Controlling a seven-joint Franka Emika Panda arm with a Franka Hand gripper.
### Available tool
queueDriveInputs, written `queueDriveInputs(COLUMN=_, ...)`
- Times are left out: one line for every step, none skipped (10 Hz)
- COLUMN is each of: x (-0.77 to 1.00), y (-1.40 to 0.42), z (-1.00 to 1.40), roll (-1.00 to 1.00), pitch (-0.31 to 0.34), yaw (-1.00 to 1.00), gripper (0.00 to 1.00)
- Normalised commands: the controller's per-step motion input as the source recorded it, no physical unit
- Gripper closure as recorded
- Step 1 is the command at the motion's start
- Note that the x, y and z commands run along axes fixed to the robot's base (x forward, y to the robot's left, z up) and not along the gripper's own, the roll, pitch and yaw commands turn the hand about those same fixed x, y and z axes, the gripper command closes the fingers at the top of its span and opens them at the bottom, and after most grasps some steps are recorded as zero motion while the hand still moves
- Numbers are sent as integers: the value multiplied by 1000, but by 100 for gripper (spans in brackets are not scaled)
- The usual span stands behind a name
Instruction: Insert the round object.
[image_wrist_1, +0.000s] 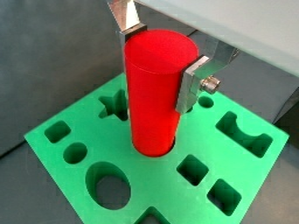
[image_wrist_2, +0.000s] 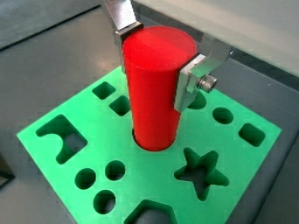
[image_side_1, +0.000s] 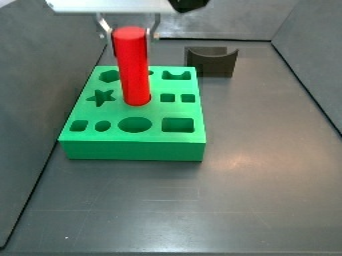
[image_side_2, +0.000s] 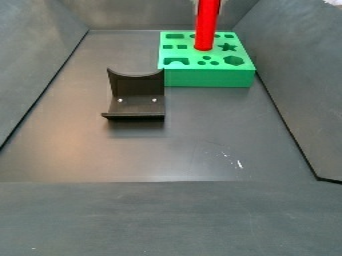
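The round object, a tall red cylinder (image_wrist_1: 158, 87), stands upright with its lower end in the round hole of the green block (image_wrist_1: 93, 118). It shows in both wrist views (image_wrist_2: 158, 83) and both side views (image_side_1: 130, 65) (image_side_2: 207, 22). My gripper (image_wrist_1: 160, 61) is at the cylinder's upper end, with one silver finger on each side pressed against it, shut on it. It also appears in a wrist view (image_wrist_2: 158, 61) and at the top edge of a side view (image_side_1: 130, 30). The block (image_wrist_2: 251, 157) has several shaped holes.
The green block (image_side_1: 134, 140) (image_side_2: 207, 75) lies on the dark floor near the back. The dark fixture (image_side_1: 211, 60) (image_side_2: 134, 95) with a curved notch stands apart from the block. Grey walls enclose the floor.
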Motion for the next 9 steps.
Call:
queueDriveInputs(x=66, y=0, z=-297, roll=0, pitch=0, yaw=0, gripper=100)
queueDriveInputs(x=29, y=0, z=-280, roll=0, pitch=-6, yaw=0, gripper=100)
queueDriveInputs(x=0, y=0, z=-260, roll=0, pitch=-7, yaw=0, gripper=100)
queueDriveInputs(x=0, y=0, z=-223, roll=0, pitch=-6, yaw=0, gripper=100)
queueDriveInputs(x=0, y=0, z=-166, roll=0, pitch=-11, yaw=0, gripper=100)
queueDriveInputs(x=0, y=0, z=-166, roll=-1, pitch=0, yaw=0, gripper=100)
queueDriveInputs(x=3, y=6, z=0, roll=-30, pitch=0, yaw=0, gripper=100)
queueDriveInputs(x=0, y=0, z=0, roll=-14, pitch=0, yaw=0, gripper=100)
queueDriveInputs(x=0, y=0, z=0, roll=0, pitch=0, yaw=0, gripper=100)
